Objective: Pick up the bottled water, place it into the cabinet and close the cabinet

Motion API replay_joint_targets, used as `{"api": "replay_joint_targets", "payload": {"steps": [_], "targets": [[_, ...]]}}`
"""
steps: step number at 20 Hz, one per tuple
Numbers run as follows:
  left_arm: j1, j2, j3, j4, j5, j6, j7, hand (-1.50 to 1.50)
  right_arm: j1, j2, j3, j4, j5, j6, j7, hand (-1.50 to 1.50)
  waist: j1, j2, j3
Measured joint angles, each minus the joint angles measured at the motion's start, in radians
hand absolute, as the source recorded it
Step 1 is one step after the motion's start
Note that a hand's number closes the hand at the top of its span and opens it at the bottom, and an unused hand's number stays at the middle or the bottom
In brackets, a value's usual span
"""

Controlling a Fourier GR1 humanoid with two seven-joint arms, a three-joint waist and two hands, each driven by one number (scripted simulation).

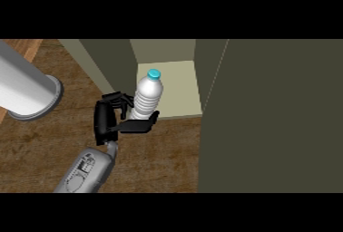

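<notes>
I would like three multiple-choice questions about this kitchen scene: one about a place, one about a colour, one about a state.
1. Where is the clear plastic water bottle?
A. at the cabinet's front edge
B. lying on the wooden counter
C. on the grey cylinder

2. What colour is the bottle's cap?
A. red
B. turquoise
C. black

3. How is the black hand?
A. flat on the counter
B. curled round the bottle
C. resting on the cabinet door

Answers: 1 A, it stands upright over the pale cabinet floor's front edge; 2 B, the cap is turquoise; 3 B, fingers and thumb wrap it.
</notes>
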State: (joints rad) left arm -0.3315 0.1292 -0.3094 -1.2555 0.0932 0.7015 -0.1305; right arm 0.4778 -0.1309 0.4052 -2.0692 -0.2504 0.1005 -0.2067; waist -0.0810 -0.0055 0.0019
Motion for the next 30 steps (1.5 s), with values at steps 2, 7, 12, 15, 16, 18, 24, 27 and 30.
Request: {"api": "replay_joint_targets", "payload": {"steps": [2,7,12,15,16,18,24,27,30], "targets": [[-0.002,0.015,-0.019,0.004,-0.028,0.025,0.009,1.5,-0.005,-0.006,-0.005,-0.001,-0.003,0.006,0.002,-1.5,-0.006,0.0,0.001],[-0.011,0.039,-0.059,0.026,-0.093,0.095,0.023,-1.5,0.009,-0.011,0.002,0.001,-0.005,0.015,-0.007,-1.5,-0.017,-0.001,0.003],[-0.028,0.067,-0.098,0.043,-0.151,0.132,0.027,-1.5,0.002,-0.009,0.002,0.003,-0.006,0.014,-0.005,-1.5,-0.017,-0.002,0.007],[-0.034,0.079,-0.124,0.048,-0.171,0.137,0.044,-1.5,-0.002,-0.006,0.002,0.006,-0.006,0.012,-0.006,-1.5,-0.016,-0.002,0.008],[-0.038,0.08,-0.131,0.053,-0.179,0.144,0.051,-1.5,-0.003,-0.004,0.002,0.008,-0.004,0.011,-0.01,-1.5,-0.017,-0.001,0.009],[-0.042,0.081,-0.14,0.06,-0.188,0.154,0.057,-1.5,-0.004,-0.005,0.002,0.006,-0.001,0.012,-0.012,-1.5,-0.02,-0.001,0.01],[-0.057,0.078,-0.156,0.068,-0.183,0.161,0.082,-1.5,-0.013,-0.001,0.005,0.018,0.001,0.012,-0.012,-1.5,-0.014,0.001,0.009],[-0.054,0.082,-0.161,0.06,-0.166,0.146,0.07,-1.5,-0.012,-0.002,0.007,0.024,0.0,0.017,-0.019,-1.5,-0.01,0.002,0.008],[-0.051,0.077,-0.154,0.052,-0.124,0.112,0.041,-1.5,-0.008,-0.003,0.005,0.014,0.002,0.013,-0.019,-1.5,-0.005,0.005,0.005]]}}
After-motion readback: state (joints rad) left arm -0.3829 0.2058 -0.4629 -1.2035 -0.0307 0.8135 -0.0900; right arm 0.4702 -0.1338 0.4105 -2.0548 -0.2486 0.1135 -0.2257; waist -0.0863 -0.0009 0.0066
